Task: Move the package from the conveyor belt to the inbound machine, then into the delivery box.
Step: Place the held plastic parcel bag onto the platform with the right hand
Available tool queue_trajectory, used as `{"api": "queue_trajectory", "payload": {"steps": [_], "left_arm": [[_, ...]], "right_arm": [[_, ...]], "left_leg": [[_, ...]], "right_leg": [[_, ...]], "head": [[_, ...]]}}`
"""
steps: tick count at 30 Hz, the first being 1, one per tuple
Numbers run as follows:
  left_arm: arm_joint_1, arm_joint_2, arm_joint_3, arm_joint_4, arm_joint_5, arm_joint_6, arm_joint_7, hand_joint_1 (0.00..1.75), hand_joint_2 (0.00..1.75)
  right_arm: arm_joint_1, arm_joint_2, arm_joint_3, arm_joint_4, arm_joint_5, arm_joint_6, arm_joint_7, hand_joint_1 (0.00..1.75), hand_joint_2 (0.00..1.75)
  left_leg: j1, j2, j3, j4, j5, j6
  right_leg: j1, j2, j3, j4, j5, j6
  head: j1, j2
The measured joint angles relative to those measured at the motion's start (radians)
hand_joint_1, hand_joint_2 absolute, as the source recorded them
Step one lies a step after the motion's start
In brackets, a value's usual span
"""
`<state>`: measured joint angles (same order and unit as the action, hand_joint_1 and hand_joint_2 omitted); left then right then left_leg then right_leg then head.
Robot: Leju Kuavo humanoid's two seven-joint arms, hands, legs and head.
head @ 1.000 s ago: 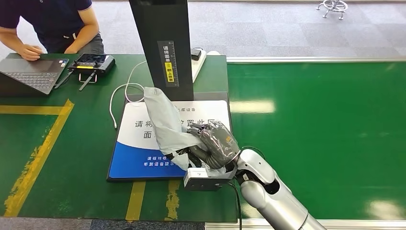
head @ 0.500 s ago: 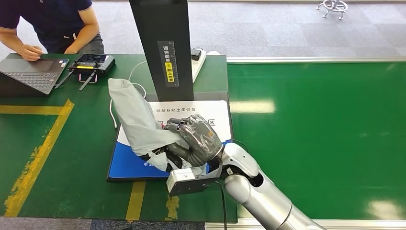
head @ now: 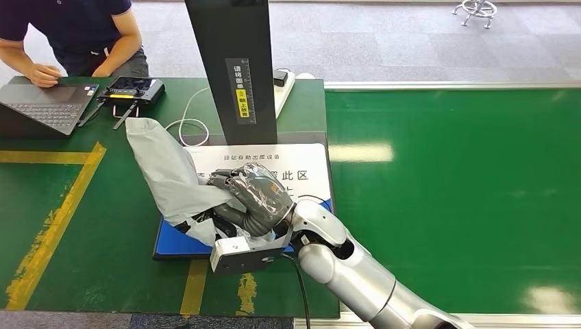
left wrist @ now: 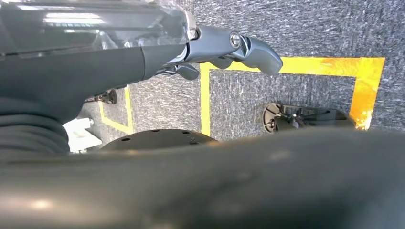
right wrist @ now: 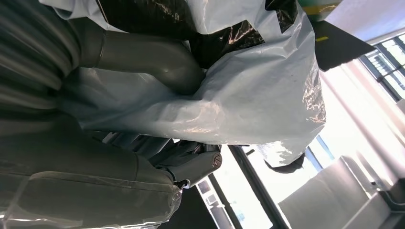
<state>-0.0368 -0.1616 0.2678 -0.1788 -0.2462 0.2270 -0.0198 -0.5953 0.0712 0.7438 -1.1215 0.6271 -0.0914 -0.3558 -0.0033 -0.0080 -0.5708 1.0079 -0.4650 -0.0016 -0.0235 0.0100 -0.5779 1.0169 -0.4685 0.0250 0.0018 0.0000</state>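
A grey plastic package (head: 168, 175) with a dark patch near its lower end stands tilted in my right hand (head: 250, 202), which grips its lower part. It hangs over the left edge of the inbound machine's white and blue pad (head: 301, 175), in front of the machine's black post (head: 236, 65). In the right wrist view the thick thumb (right wrist: 153, 59) presses into the package (right wrist: 239, 105), with fingers on its other side. My left hand (left wrist: 224, 47) hangs over the grey floor with nothing in it, its fingers loosely curled.
A person (head: 68, 31) sits at the back left with a laptop (head: 44, 106) and a black controller (head: 130, 89) on the green table. A white cable (head: 179, 127) lies beside the pad. The green conveyor belt (head: 452, 192) runs on the right. Yellow tape (head: 48, 226) marks the table.
My right hand has swung left with the package, from above the pad's middle to its left edge. The package's top now leans further left.
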Motion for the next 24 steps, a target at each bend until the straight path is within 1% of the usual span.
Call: {"api": "queue_trajectory", "payload": {"steps": [9, 24], "left_arm": [[0.000, 0.000, 0.000, 0.000, -0.006, -0.005, 0.000, 0.00, 0.00], [0.000, 0.000, 0.000, 0.000, -0.006, -0.005, 0.000, 0.00, 0.00]], "right_arm": [[-0.016, 0.016, 0.016, 0.081, -0.002, -0.015, -0.003, 1.75, 1.75], [-0.024, 0.021, 0.024, 0.122, -0.003, -0.016, -0.004, 1.75, 1.75]], "left_leg": [[0.000, 0.000, 0.000, 0.000, 0.000, 0.000], [0.000, 0.000, 0.000, 0.000, 0.000, 0.000]], "right_leg": [[0.000, 0.000, 0.000, 0.000, 0.000, 0.000], [0.000, 0.000, 0.000, 0.000, 0.000, 0.000]], "head": [[0.000, 0.000], [0.000, 0.000]]}}
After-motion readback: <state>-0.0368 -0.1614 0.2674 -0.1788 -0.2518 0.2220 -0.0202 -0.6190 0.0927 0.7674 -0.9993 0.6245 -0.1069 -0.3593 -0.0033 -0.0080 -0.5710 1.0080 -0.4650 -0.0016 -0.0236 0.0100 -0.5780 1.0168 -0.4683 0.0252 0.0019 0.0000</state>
